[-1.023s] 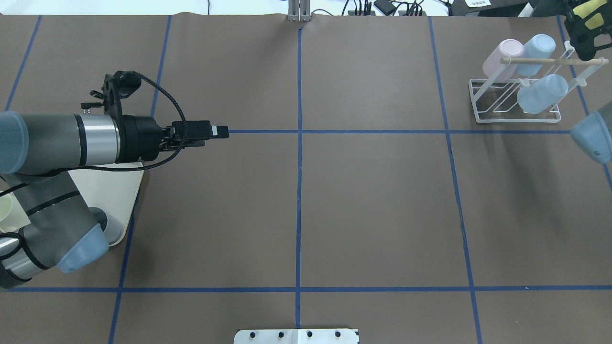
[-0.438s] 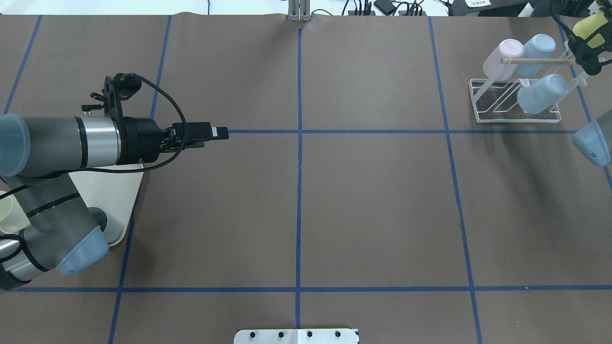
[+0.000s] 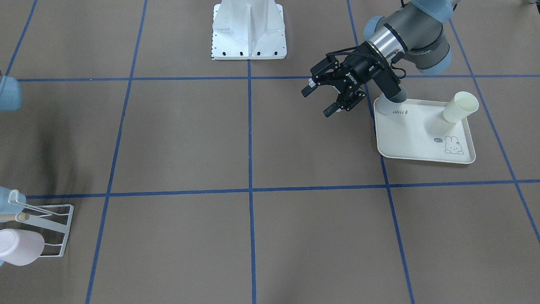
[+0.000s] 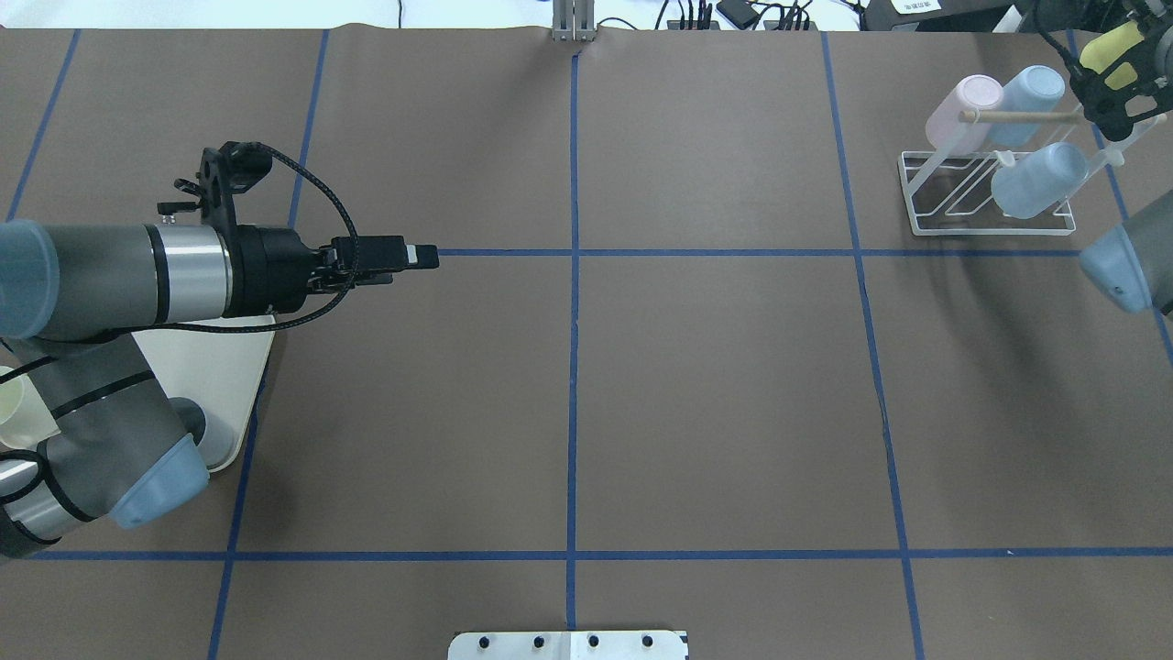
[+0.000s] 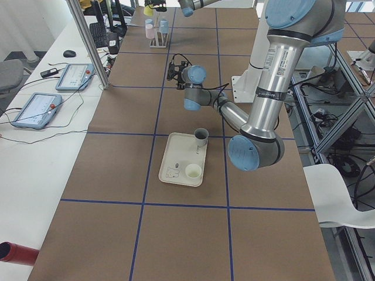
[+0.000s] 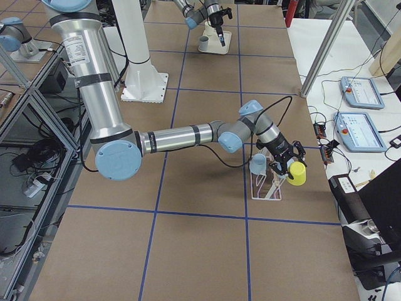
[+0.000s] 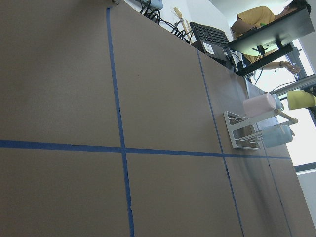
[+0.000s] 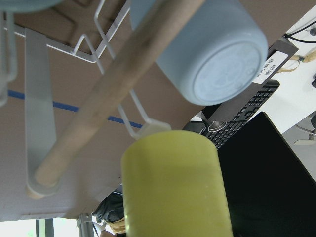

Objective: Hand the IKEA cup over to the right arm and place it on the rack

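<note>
My left arm is reaching out level over the table's left side, with the wrist past the cream tray and pointing toward the table's middle. My left fingers are spreading wide apart and gripping nothing, hovering above bare table just off the tray's edge. On the tray, a grey cup is standing upright close behind my wrist, and a pale cream cup is standing well apart from it. Blue tape lines are crossing the table between my two arms.

Near the table's far right corner, the rack is carrying a pink cup and two light blue cups, all tilted on its prongs. My right arm is stretching long and low toward the rack's outer end. My right fingers are pinching the yellow IKEA cup, holding it in the air just beside the tip of the wooden peg. A white prong tip is sitting right at the cup's rim, and I cannot tell whether they are touching.
</note>
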### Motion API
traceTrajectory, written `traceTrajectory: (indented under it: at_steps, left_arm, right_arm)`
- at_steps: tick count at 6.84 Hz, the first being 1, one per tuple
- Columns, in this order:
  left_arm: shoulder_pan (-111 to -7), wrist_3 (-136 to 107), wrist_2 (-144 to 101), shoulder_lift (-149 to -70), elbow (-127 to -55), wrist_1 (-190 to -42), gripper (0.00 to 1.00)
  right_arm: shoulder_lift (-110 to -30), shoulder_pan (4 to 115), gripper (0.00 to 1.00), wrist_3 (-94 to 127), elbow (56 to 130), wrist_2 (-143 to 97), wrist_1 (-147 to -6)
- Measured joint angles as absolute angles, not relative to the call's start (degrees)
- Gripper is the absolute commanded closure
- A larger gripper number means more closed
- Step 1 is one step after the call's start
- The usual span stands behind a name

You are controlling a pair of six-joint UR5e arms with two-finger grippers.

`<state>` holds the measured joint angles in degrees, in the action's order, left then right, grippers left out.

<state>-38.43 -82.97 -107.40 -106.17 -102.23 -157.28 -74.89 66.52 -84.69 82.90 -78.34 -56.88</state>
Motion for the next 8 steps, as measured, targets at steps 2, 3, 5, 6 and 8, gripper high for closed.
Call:
traceTrajectory:
  at_steps: [2, 3, 5, 6, 8]
  left_arm:
    - [-38.4, -83.0, -107.4, -106.2, -102.2, -157.3, 0.00]
    - [-38.4, -83.0, -107.4, -106.2, -102.2, -157.3, 0.00]
    - [-38.4, -83.0, -107.4, -106.2, -102.2, -157.3, 0.00]
    - [-38.4, -83.0, -107.4, -106.2, -102.2, -157.3, 0.00]
    - [-38.3, -83.0, -107.4, -106.2, -102.1, -157.3, 0.00]
  right_arm:
    - [-74.8, 66.1, 1.00, -84.7, 82.7, -78.3, -57.1]
    - [-74.8, 66.0, 1.00, -84.7, 82.5, -78.2, -57.1]
    - [-74.8, 65.4, 1.00, -84.8, 82.2, -77.8, -57.1]
    - [-74.8, 64.9, 1.00, -84.8, 82.1, -77.2, -57.2]
    - [-74.8, 64.4, 0.93, -84.7, 82.0, -76.6, -57.2]
